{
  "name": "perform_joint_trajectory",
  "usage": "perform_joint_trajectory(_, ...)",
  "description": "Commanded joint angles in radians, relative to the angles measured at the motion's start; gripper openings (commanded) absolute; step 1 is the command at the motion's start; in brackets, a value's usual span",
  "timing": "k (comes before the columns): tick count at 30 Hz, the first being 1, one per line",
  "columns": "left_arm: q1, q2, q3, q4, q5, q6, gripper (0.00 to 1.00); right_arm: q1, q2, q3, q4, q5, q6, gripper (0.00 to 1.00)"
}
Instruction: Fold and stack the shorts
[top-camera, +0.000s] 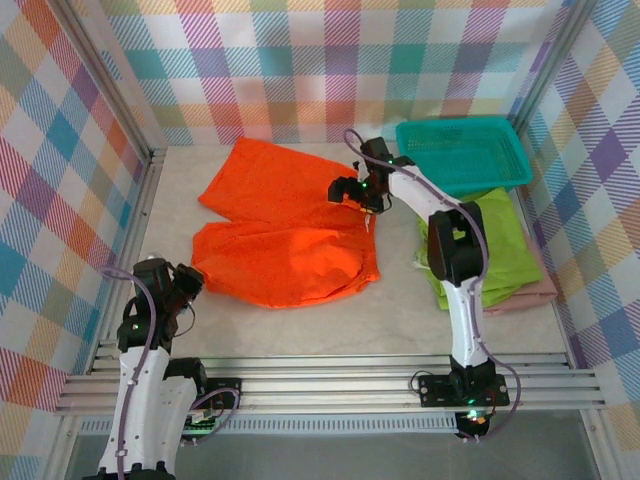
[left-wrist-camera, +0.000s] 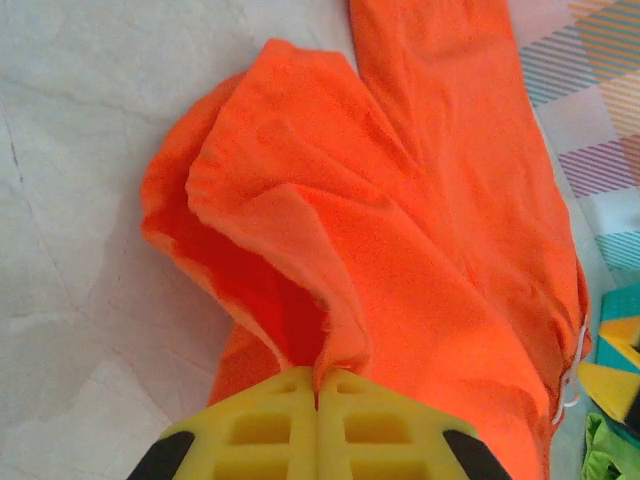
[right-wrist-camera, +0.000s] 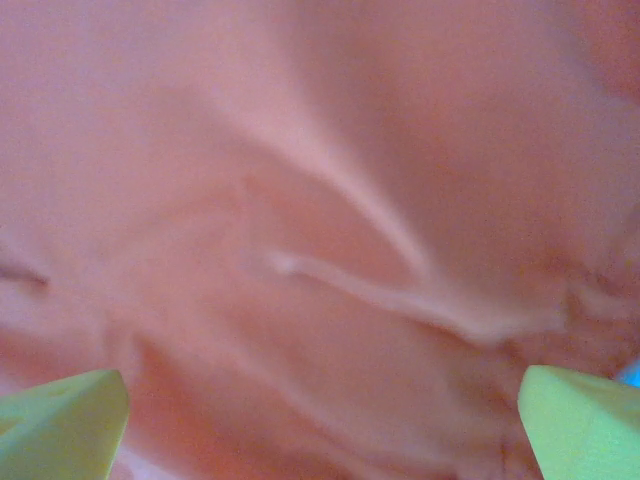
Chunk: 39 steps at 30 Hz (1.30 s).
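Orange cloth is clamped in my left pincer (left-wrist-camera: 318, 380). The yellow fingers (left-wrist-camera: 400, 430) are pressed together with no gap I can see, and a hem fold of the orange shorts (top-camera: 285, 240) is pinched between them. In the left wrist view the fabric rises toward the fingers in a loose, open fold. From the top view that grip is at the shorts' near-left corner.

Right pincer (right-wrist-camera: 320, 410) has its jaws wide apart and holds nothing, with one fingertip in each lower corner of the right wrist view. Between them is blurred orange-pink cloth, very close. I can't tell if the tips touch it. From above, this pincer is over the shorts' far-right edge.

Orange shorts lie spread on the middle of the table (top-camera: 400, 320), mostly flat but wrinkled. Both legs point left and the far leg angles toward the back.

Green shorts (top-camera: 500, 240) are folded at the right side, lying on top of the pink shorts (top-camera: 525, 293), whose edge shows along the near right. My right arm crosses over the left part of the green shorts.

Teal basket (top-camera: 515, 160) sits in the far-right corner, just behind the green shorts, with its mesh floor visible.
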Motion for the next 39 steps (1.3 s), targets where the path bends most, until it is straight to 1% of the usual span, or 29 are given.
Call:
perform_joint_trajectory(1,-0.015,-0.02,-0.03,0.02,0.007,-0.026,0.06,0.026,-0.273,-0.177,0.106,-0.016,0.091,0.99)
perform_joint_trajectory(4,-0.02,-0.024,-0.051,0.031,0.01,-0.035,0.06,0.028,-0.478,-0.468,0.19,0.045,0.255,0.99)
perform_joint_trajectory(7,-0.023,-0.026,-0.057,0.034,0.012,-0.036,0.06,0.028,-0.647,-0.73,0.25,0.092,0.402,1.0)
perform_joint_trajectory(8,-0.023,-0.027,-0.058,0.032,0.011,-0.036,0.06,0.03,-0.69,-0.798,0.27,0.102,0.447,0.97)
perform_joint_trajectory(10,-0.026,-0.031,-0.06,0.028,0.007,-0.035,0.06,0.031,-0.764,-0.933,0.314,0.119,0.565,0.88)
perform_joint_trajectory(13,-0.028,-0.036,-0.068,0.033,0.006,-0.04,0.06,0.031,-0.802,-1.049,0.363,0.129,0.692,0.78)
perform_joint_trajectory(16,-0.03,-0.037,-0.07,0.036,0.008,-0.042,0.06,0.034,-0.781,-1.09,0.413,0.114,0.758,0.69)
perform_joint_trajectory(24,-0.03,-0.036,-0.07,0.039,-0.003,-0.04,0.06,0.036,-0.677,-1.097,0.493,0.095,0.858,0.54)
perform_joint_trajectory(28,-0.031,-0.035,-0.067,0.039,-0.006,-0.04,0.06,0.04,-0.626,-1.075,0.487,0.07,0.863,0.51)
perform_joint_trajectory(33,-0.031,-0.035,-0.068,0.038,-0.009,-0.038,0.06,0.05,-0.608,-1.07,0.473,0.062,0.874,0.5)
perform_joint_trajectory(39,-0.031,-0.036,-0.064,0.039,-0.012,-0.037,0.06,0.056,-0.59,-1.06,0.482,0.069,0.888,0.35)
